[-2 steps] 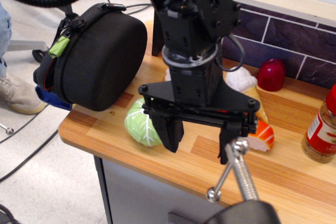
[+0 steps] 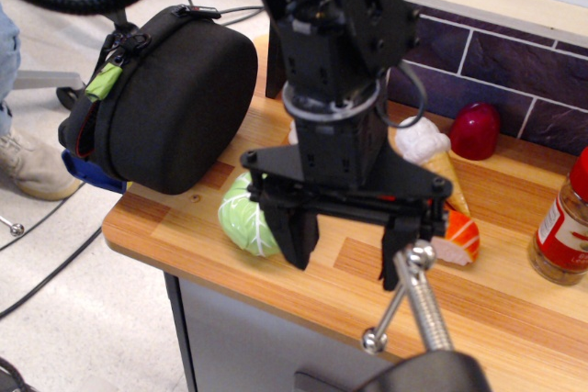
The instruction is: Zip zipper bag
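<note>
Bag (image 2: 170, 103) sits on the left end of the wooden table (image 2: 514, 314), tipped on its side and hanging partly over the corner, its flat black face turned toward the middle. A lime-green pull tab (image 2: 103, 82) shows near its top left edge, a strip of red lining beside it and a blue part (image 2: 87, 172) sticking out below. The gripper (image 2: 349, 245) hangs over the table to the right of the bag, apart from it, jaws spread wide with nothing between them. A green cabbage toy (image 2: 246, 216) lies just behind the left finger. Further right are a salmon toy (image 2: 457, 238), a white toy (image 2: 423, 142), a red apple (image 2: 475, 130) against the tiled wall, and a spice jar (image 2: 562, 236) at the edge
</note>
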`<state>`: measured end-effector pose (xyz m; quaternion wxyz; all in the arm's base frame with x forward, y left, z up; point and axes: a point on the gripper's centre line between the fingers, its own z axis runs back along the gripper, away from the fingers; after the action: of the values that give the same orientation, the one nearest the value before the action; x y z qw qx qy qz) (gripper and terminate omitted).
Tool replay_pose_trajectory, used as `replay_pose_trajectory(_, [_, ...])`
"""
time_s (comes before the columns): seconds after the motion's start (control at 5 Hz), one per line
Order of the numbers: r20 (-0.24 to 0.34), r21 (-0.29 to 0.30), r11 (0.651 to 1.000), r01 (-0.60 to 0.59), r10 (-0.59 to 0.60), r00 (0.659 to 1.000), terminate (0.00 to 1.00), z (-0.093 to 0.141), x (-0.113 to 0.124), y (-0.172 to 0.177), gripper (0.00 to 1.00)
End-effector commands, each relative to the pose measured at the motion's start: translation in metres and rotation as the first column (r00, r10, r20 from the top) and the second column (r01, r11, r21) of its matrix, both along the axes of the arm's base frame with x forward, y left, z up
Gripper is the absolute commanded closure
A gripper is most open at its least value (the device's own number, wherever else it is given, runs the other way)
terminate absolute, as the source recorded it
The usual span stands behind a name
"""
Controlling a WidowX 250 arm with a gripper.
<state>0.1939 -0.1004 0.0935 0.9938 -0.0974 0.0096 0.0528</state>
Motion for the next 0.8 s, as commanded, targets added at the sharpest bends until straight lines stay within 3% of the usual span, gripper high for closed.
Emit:
replay_pose_trajectory(0.0, [0.077, 0.071, 0.994, 0.087, -0.093, 0.993, 0.00, 0.039, 0.016, 0.045, 0.00])
replay_pose_trajectory(0.4, [0.000, 0.102, 0.974, 0.202, -0.203, 0.979, 0.00, 0.061, 0.032, 0.109, 0.00])
replay_pose_trajectory(0.6, [-0.025, 0.150, 0.960, 0.237, -0.236, 0.971, 0.00, 0.062, 0.034, 0.137, 0.00])
